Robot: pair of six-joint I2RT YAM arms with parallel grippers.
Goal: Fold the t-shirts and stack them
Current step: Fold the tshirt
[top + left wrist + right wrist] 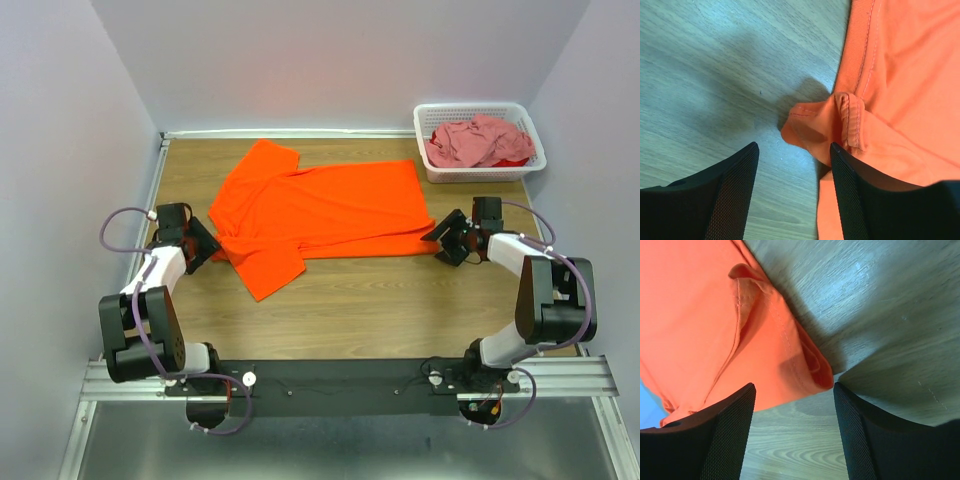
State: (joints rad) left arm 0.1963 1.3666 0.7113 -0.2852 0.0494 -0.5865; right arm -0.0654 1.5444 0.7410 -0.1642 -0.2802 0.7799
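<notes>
The bright orange t-shirt (315, 205) lies on the table, folded once lengthwise, sleeves at the left. My left gripper (208, 246) is open and low at its left edge, beside the collar fold (840, 127); its right finger (860, 195) rests on the cloth. My right gripper (443, 240) is open at the shirt's right hem corner (812, 367), which lies just ahead of the jaws. The dusty pink t-shirt (475, 140) lies crumpled in the basket at the back right.
The white lattice basket (530, 125) stands at the table's back right corner, with some red cloth under the pink shirt. Walls close in the table on the left, back and right. Bare wood (380, 300) lies in front of the shirt.
</notes>
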